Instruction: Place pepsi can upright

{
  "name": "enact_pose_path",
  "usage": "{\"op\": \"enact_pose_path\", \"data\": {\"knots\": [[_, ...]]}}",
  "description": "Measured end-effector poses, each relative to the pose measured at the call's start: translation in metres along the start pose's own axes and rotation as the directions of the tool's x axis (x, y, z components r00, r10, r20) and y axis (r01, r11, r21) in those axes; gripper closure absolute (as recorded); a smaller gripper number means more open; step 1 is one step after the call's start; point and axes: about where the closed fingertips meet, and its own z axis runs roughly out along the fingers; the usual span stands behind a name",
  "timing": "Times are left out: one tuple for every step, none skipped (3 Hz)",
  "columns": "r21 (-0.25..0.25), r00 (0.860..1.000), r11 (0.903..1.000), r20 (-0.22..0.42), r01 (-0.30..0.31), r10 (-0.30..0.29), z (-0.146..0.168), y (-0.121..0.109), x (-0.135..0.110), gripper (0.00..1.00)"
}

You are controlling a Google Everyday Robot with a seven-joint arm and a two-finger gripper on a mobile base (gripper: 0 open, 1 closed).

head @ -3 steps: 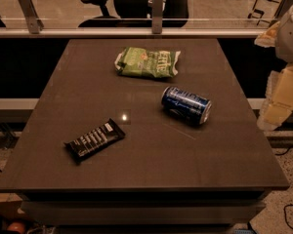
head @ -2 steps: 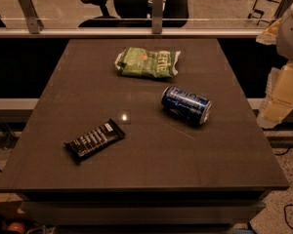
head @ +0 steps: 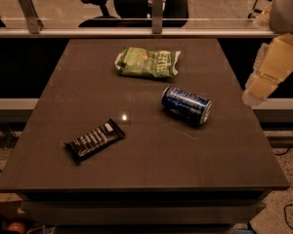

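The pepsi can (head: 186, 105) lies on its side on the dark table (head: 146, 155), right of centre, with one silver end facing front right. It is dark blue with white lettering. My pale gripper and arm links (head: 269, 67) show, at the right edge, above and to the right of the can and clear of it. My gripper itself is open.
A green snack bag (head: 147, 62) lies at the back centre of the table. A black wrapped bar (head: 94, 139) lies at the front left. A rail with glass panels (head: 136, 32) runs behind the table, with an office chair beyond it.
The arm links at the right edge have shifted slightly up and to the left. The can, bag and bar have not moved.
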Motion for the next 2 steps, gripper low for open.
{"op": "enact_pose_path", "data": {"knots": [[-0.021, 0.996, 0.9975, 0.048, -0.068, 0.069, 0.004, -0.011, -0.016, 0.0], [-0.044, 0.987, 0.9909, 0.09, -0.128, 0.131, 0.014, -0.019, -0.027, 0.0]]}}
